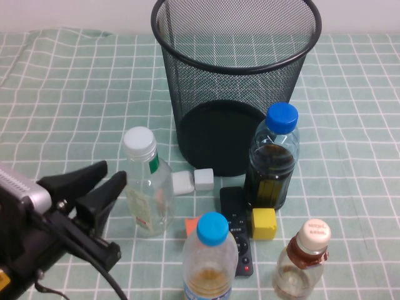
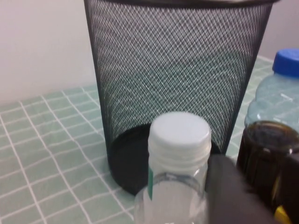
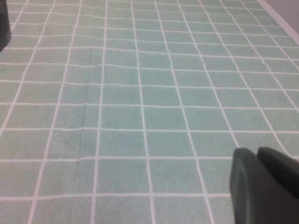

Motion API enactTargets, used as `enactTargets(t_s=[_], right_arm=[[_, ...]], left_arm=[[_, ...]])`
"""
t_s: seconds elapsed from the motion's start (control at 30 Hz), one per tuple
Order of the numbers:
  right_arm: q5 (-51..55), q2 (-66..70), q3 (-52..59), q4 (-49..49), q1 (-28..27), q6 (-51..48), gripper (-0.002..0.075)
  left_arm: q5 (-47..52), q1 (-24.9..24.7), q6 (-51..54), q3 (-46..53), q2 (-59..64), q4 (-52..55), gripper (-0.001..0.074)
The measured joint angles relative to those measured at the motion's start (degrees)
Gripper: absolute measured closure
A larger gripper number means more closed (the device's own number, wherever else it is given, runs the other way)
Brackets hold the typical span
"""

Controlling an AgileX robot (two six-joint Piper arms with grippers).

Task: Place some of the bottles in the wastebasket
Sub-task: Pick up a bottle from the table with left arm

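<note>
The black wire-mesh wastebasket (image 1: pixel 234 81) stands upright at the back centre. The taller clear bottle (image 1: pixel 148 187) with the white cap stands in front of it to the left. The small squat bottle (image 1: pixel 304 259) with the cream cap stands at the front right. My left gripper (image 1: pixel 107 176) is open, just left of the taller bottle and level with its body. In the left wrist view the bottle's cap (image 2: pixel 180 135) is close ahead, one finger (image 2: pixel 233 191) is beside it and the wastebasket (image 2: pixel 177 70) is behind. My right gripper (image 3: pixel 254 151) is shut over bare cloth, out of the high view.
A blue-capped bottle of dark liquid (image 1: pixel 273 159) stands right of the basket's foot. A clear blue-capped bottle (image 1: pixel 210 262) stands at the front centre. A black remote (image 1: pixel 236 228), a yellow cube (image 1: pixel 264 223) and two white cubes (image 1: pixel 192 181) lie between the bottles on green checked cloth.
</note>
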Motion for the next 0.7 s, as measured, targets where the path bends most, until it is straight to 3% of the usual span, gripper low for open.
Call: enactTargets(t_s=[0.13, 0.23, 0.4, 0.7], right_arm=[[0.0, 0.0, 0.0, 0.0, 0.0, 0.0, 0.0734], [0.0, 0.0, 0.0, 0.0, 0.0, 0.0, 0.0734], [0.0, 0.0, 0.0, 0.0, 0.0, 0.0, 0.0734], [0.0, 0.0, 0.0, 0.0, 0.0, 0.0, 0.0734]], left_arm=[[-5.4, -0.2, -1.1, -0.1, 2.5, 0.5, 0.0276], [-12.8, -0.3, -1.8, -0.1, 6.5, 0.5, 0.0161], [-21.5, -0.3, -2.2, -1.2, 13.2, 0.1, 0.0118], [-22.2, -0.3, -2.0, -7.8, 21.1, -4.8, 0.0111]])
